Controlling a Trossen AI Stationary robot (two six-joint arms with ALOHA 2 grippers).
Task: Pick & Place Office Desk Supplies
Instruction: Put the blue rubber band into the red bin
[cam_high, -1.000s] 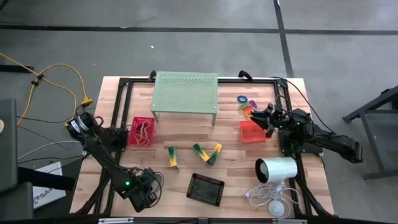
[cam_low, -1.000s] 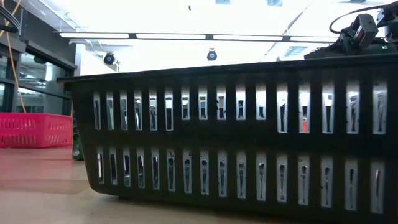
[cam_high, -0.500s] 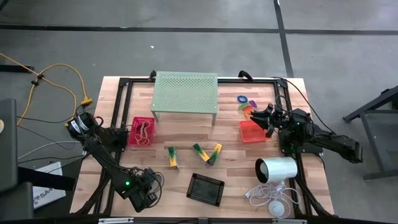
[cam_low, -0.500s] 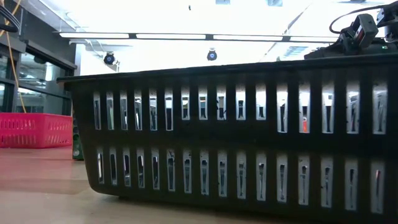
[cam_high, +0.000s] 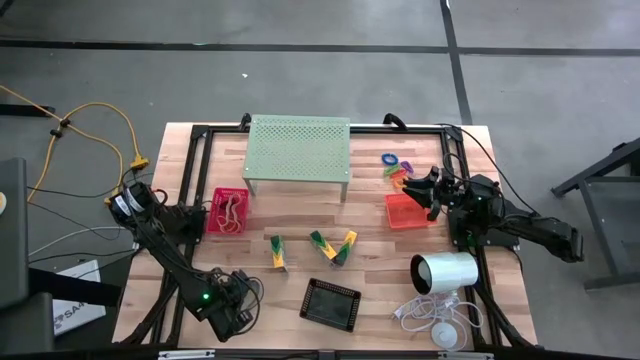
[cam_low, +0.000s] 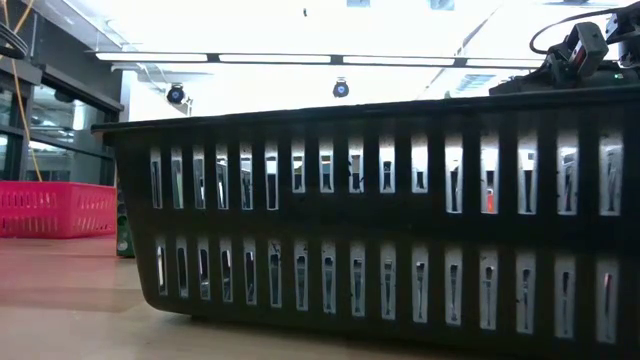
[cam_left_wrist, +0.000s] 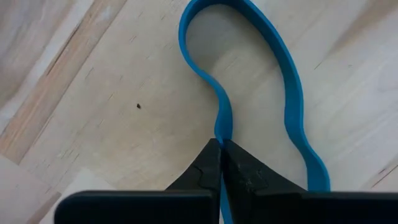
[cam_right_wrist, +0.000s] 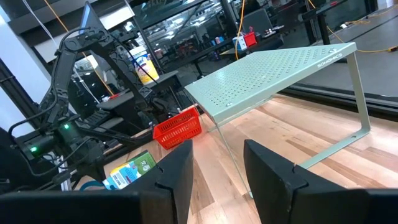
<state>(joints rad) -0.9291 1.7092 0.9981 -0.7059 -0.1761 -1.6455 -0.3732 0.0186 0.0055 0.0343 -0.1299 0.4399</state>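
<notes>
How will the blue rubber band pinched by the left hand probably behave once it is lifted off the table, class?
The blue rubber band lies in a wavy, uneven loop, so it is probably floppy and will sag. It is thin, so likely very light. The left hand pinches only one strand, so the rest may dangle and swing.

Light wooden table (cam_high: 300, 215), plank top, dark frame rails along the edges. Resting on it: pale green perforated stand (cam_high: 297, 148) at the far middle; pink-red mesh tray (cam_high: 227, 212) at left; orange mesh tray (cam_high: 407, 211) at right, with small coloured rings (cam_high: 393, 160) beyond it; yellow-and-green clips (cam_high: 312, 248) in the middle; black mesh tray (cam_high: 331, 302) near the front edge; white cylinder (cam_high: 444, 272) and white cable (cam_high: 432, 318) front right. A blue rubber-band loop (cam_left_wrist: 261, 93) lies flat on the wood.
</notes>
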